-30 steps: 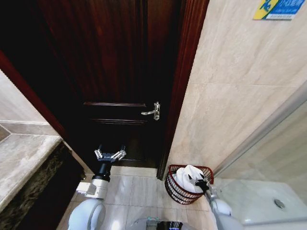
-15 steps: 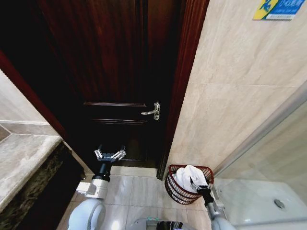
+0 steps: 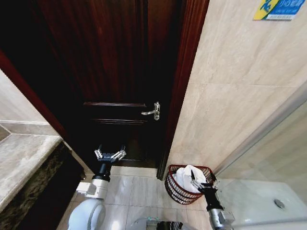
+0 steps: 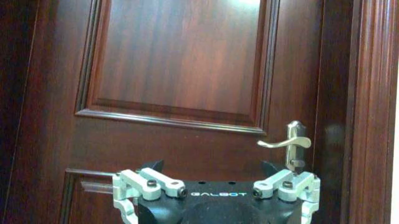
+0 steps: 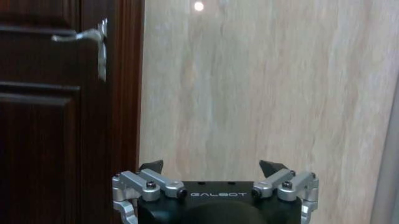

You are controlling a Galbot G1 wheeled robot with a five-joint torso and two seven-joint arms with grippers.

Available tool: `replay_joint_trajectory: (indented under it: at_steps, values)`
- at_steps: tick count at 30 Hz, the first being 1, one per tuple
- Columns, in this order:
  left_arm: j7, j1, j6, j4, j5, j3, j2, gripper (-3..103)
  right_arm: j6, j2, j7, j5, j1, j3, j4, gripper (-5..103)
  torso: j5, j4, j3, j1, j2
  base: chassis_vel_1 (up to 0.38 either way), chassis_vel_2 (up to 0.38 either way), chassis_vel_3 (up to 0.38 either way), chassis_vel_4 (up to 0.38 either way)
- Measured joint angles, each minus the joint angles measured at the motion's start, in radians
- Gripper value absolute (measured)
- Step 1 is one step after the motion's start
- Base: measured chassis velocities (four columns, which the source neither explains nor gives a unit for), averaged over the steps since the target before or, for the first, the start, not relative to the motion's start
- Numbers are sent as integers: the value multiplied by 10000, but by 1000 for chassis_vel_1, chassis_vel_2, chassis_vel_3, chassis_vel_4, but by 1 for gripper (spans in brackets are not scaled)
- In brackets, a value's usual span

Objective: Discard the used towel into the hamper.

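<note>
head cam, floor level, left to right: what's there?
Stone counter → left gripper, open, in front of the dark door → hamper with the white towel in it → right gripper, open, at the hamper's right rim → shower tray drain.

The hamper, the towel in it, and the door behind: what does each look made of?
The hamper looks like woven wicker or wire with a dark reddish-brown finish; the open lattice shows the floor through it. The towel looks like soft white cloth, bunched in folds. The door looks like dark varnished wood with raised panels and a sheen, though it could be veneer.
</note>
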Motion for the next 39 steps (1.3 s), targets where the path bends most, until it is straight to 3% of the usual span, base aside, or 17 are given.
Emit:
replay_joint_trajectory:
  at_steps: [18,39]
  values:
    - [0,0,0,0,0,0,0,100,-633,115,273,-67,-426,-184,2592,100,0,-1,0,0,1,0,0,0,0]
    - [0,0,0,0,0,0,0,100,-640,114,358,-55,-397,-183,2620,100,1,-1,1,0,2,0,0,0,0]
